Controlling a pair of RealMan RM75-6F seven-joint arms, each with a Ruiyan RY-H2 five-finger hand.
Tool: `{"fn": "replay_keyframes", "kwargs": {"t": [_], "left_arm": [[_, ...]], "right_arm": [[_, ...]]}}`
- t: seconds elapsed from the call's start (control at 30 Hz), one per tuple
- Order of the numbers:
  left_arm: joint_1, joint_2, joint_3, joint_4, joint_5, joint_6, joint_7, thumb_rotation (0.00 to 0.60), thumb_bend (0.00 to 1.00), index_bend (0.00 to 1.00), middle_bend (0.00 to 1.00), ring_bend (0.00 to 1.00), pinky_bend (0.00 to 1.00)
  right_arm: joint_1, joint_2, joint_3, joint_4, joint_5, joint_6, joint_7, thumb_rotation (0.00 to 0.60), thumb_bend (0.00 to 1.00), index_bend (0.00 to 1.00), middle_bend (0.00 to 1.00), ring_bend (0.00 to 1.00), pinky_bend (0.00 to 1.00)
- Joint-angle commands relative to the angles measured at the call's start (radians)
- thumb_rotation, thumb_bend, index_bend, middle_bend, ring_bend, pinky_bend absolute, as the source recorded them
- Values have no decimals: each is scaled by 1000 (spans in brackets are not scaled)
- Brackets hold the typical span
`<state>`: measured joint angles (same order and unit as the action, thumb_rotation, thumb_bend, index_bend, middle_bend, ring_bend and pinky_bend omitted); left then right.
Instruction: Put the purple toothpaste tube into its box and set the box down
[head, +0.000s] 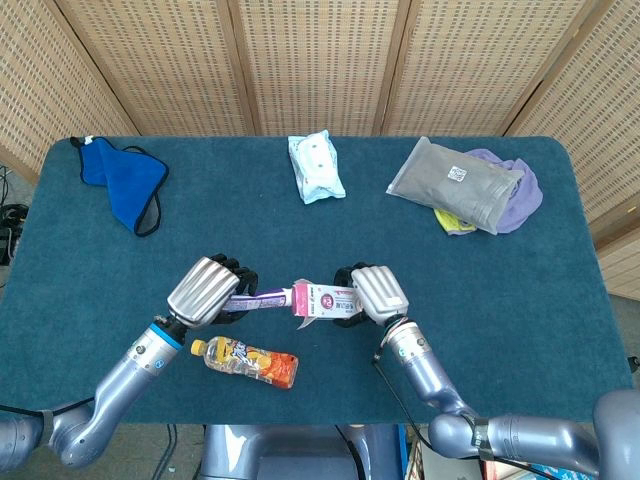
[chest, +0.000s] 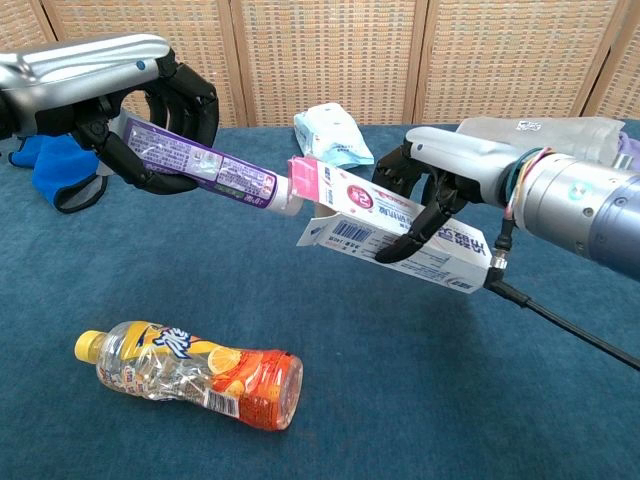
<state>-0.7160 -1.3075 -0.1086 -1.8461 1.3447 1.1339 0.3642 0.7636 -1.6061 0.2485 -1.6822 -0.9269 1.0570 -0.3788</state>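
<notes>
You're working at a staged test bench, not a home: the teal felt-covered table stands boxed in by woven wicker screens behind it, and unrelated props, a juice bottle among them, lie scattered on that table.

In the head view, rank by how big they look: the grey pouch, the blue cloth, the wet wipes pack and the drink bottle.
1. grey pouch
2. blue cloth, close to the pouch, so unsure
3. drink bottle and wet wipes pack look alike
</notes>
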Motion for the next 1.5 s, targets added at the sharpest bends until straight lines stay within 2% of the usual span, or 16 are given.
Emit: {"fn": "replay_keyframes", "kwargs": {"t": [0.03,0.6,1.13,1.5], "left_arm": [[6,-8,1,9,13,4,-16,600,349,755,622,499,485],[21,-1,4,6,46,2,-48,600,348,755,624,501,486],[31,-101,-6,87,103,34,-130,600,349,755,624,501,486],[31,-128,-14,113,102,28,-123,600,349,755,624,501,486]], "right_arm": [[0,0,0,-1,1,1,-1,600,95,536,478,359,415],[3,-3,-3,2,9,3,-4,600,95,536,479,359,415],[4,1,0,-11,9,6,-1,600,95,535,478,359,415],[8,10,3,-34,7,11,-7,600,95,536,478,359,415]]}}
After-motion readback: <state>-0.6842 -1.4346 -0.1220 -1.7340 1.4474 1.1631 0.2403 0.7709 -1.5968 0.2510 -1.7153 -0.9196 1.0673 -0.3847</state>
